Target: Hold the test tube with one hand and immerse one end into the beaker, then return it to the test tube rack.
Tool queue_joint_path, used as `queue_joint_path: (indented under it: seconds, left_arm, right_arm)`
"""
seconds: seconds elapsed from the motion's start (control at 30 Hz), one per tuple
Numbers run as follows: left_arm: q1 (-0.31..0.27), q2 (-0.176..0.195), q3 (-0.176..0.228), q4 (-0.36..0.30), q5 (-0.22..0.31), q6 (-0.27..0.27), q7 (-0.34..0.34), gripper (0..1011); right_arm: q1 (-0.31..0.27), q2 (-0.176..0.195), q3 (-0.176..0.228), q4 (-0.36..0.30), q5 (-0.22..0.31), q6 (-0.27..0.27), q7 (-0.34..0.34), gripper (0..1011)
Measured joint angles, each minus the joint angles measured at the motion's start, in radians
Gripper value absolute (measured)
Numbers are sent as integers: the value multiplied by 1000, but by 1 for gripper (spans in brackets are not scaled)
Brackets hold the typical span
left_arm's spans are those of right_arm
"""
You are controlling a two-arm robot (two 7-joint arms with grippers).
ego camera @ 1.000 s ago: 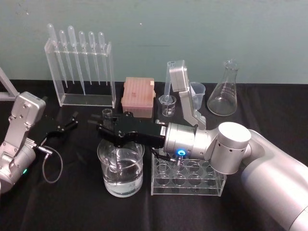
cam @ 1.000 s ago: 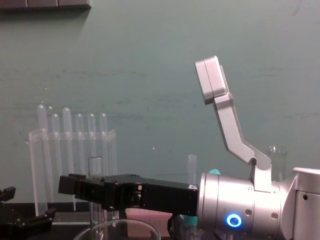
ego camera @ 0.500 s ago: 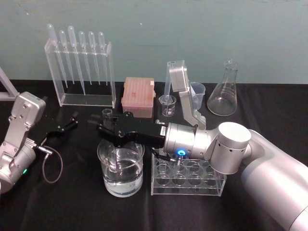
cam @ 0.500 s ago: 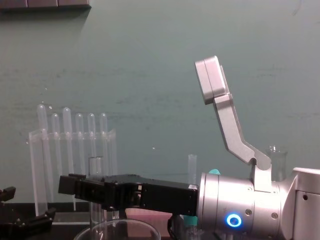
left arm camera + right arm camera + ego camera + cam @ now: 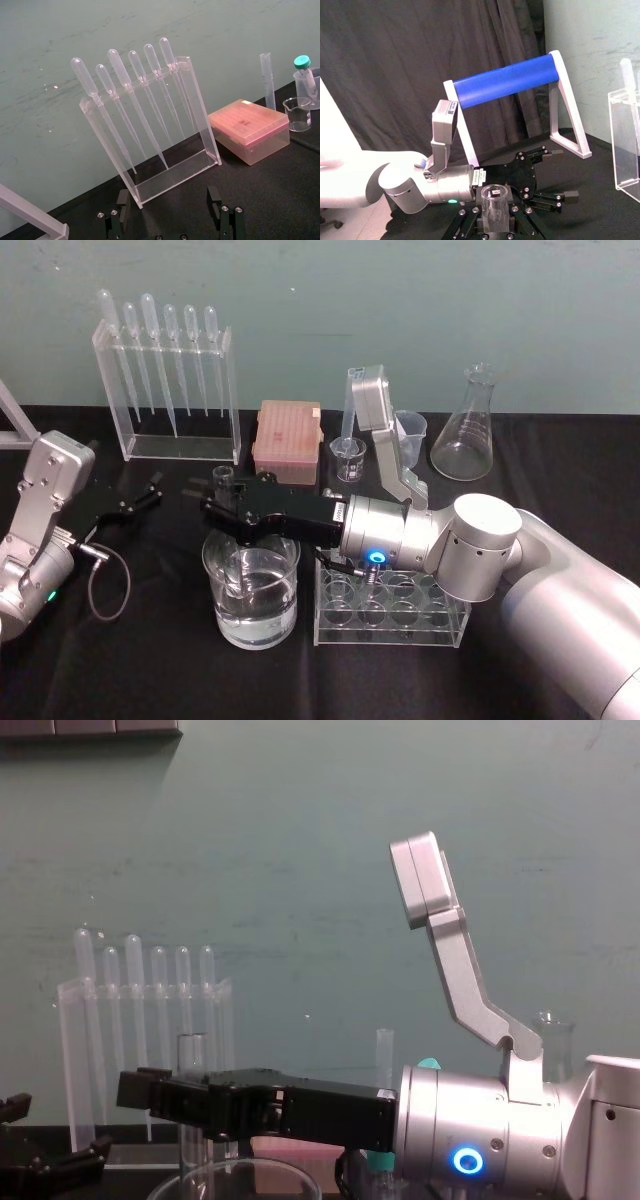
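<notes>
Test tube (image 5: 222, 478) in beaker (image 5: 255, 625), head cam; wrist cam: right gripper (image 5: 493, 221) clamps it.

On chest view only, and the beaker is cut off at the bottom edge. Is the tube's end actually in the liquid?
Observer: In the head view it appears so. The right pincer holds the test tube upright, and its lower end reaches below the surface of the liquid in the beaker.
Operator: Where's the rack for the return?
Observer: The test tube rack stands just right of the beaker. The holes I can see look empty.
Operator: Anything on the other side?
Observer: The left pincer is open and empty, left of the beaker and apart from it.
</notes>
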Motion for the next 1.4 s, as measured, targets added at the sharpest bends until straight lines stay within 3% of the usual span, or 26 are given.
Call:
queue_joint_path:
  seconds: [1.4]
  left_arm:
    - [0,0,0,0,0,0,0,1000]
  right_arm:
    - [0,0,0,0,0,0,0,192]
